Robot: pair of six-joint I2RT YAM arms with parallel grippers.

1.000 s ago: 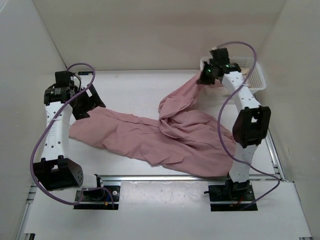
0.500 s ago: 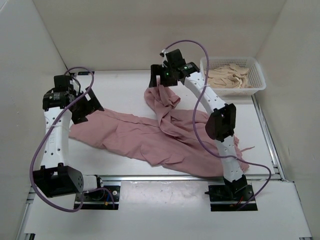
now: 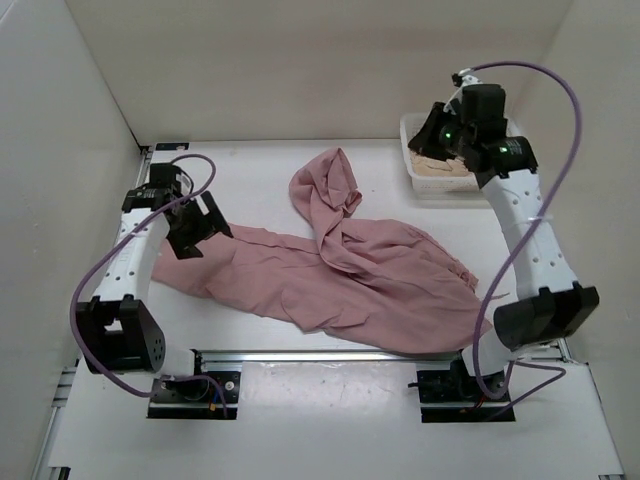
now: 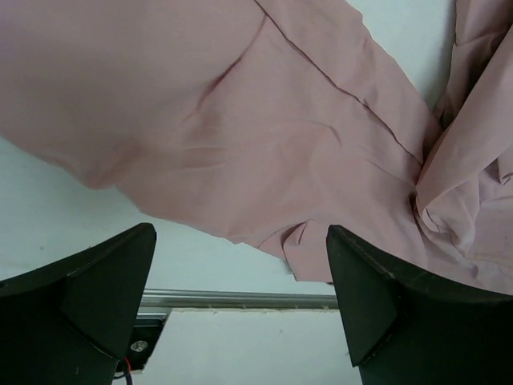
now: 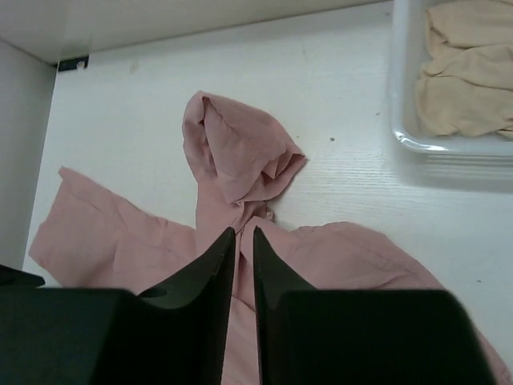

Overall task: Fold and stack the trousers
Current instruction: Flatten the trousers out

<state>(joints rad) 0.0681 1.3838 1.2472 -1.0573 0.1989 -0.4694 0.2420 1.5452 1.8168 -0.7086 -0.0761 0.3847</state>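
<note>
Trousers [image 3: 340, 270] of dusty pink lie unfolded and rumpled on the white table [image 3: 260, 170], taking up most of its middle. One leg stretches flat toward the left, its end close to the left arm. The other leg runs toward the back of the table and ends in a bunched, hood-like fold. The wider part spreads to the right, and its near edge reaches the metal rail [image 3: 330, 355] at the front of the table. From the left wrist the cloth [image 4: 280, 136] shows long creases, with a knot of folds at the right. From the right wrist the bunched leg [image 5: 240, 160] sits at the middle of the view.

The left gripper [image 3: 195, 225] hovers over the end of the left leg. Its fingers [image 4: 96, 281] are spread wide, with nothing between them. The right gripper [image 3: 440, 135] is raised near the white basket [image 3: 415, 185] in the far right corner, apart from the trousers. Its fingers [image 5: 200, 281] are drawn almost together, leaving only a thin slit, and they grip nothing.

The basket holds beige cloth [image 5: 465, 80] and stands just beyond the trousers, not touching them.
</note>
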